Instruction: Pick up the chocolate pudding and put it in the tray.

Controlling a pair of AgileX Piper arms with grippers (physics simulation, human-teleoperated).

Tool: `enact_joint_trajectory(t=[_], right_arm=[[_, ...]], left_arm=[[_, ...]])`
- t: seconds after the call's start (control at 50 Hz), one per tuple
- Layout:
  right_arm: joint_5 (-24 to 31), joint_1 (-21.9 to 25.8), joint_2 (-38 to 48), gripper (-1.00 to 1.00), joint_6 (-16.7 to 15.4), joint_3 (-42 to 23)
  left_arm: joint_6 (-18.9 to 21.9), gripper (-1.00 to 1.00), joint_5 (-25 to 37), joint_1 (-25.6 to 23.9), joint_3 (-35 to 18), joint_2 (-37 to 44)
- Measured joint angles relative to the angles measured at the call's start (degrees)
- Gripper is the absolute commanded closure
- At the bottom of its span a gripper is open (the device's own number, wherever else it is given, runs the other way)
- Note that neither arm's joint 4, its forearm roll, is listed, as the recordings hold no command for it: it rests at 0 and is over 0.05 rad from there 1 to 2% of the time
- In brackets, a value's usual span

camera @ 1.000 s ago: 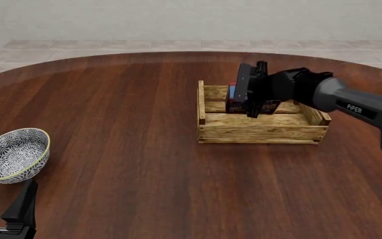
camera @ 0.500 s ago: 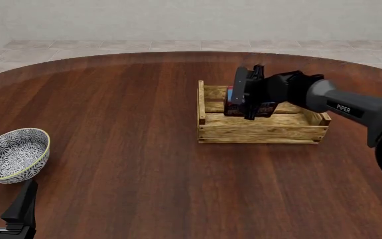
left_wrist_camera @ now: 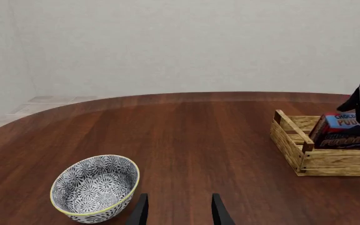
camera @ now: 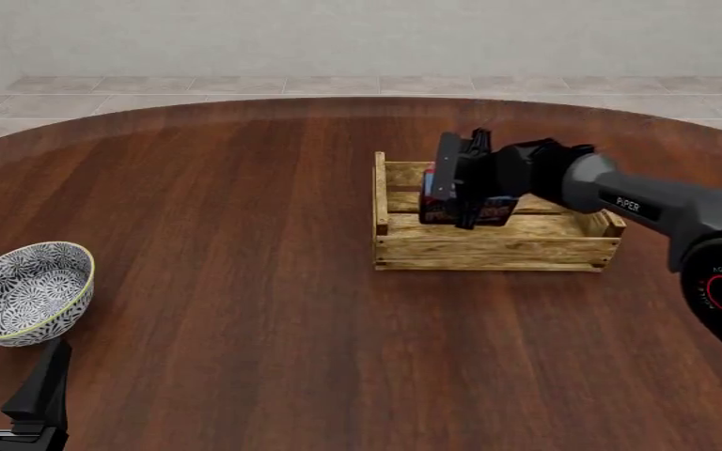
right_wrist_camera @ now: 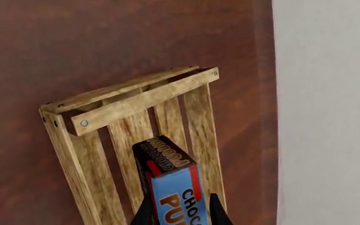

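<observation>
Left wrist view: the left gripper (left_wrist_camera: 179, 211) shows as two dark fingers at the bottom centre of the frame, parted with nothing between them. A bowl (left_wrist_camera: 95, 187) stands on the counter (left_wrist_camera: 186, 136) at lower left. At the right edge sits the tray (left_wrist_camera: 320, 150), and the pudding (left_wrist_camera: 342, 131) leans inside it, its blue top above the near slat, with the right gripper's dark body at the far right edge.

Front view: the tray (camera: 496, 230) sits right of centre on the counter (camera: 236, 254). The right arm comes in from the right edge, and the right gripper (camera: 451, 193) is down inside the tray's left end, closed on the pudding (camera: 434, 195), of which only a sliver of blue and red shows behind the fingers. The bowl (camera: 23, 293) is at the left edge, well apart from the tray, and the left gripper (camera: 10, 399) rests at the lower left corner.

Right wrist view: the pudding (right_wrist_camera: 172, 183) is pinched between the two fingertips at the bottom centre, and the tray's slatted floor (right_wrist_camera: 127, 136) lies directly beyond it. Whether the carton touches the floor cannot be told.

By these views the pick-up and carry look done and the pudding is within the tray's walls. What seems left is to lower it the last bit if needed, let go, and lift the gripper clear.
</observation>
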Motion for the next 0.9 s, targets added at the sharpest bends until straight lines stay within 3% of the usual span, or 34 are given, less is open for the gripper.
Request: enact_joint_trajectory(t=[0.9], right_arm=[[-1.29, 0.14, 3.00, 1.00, 1.34, -1.22]], left_arm=[[0.01, -1.00, 0.00, 0.00, 0.00, 0.00]])
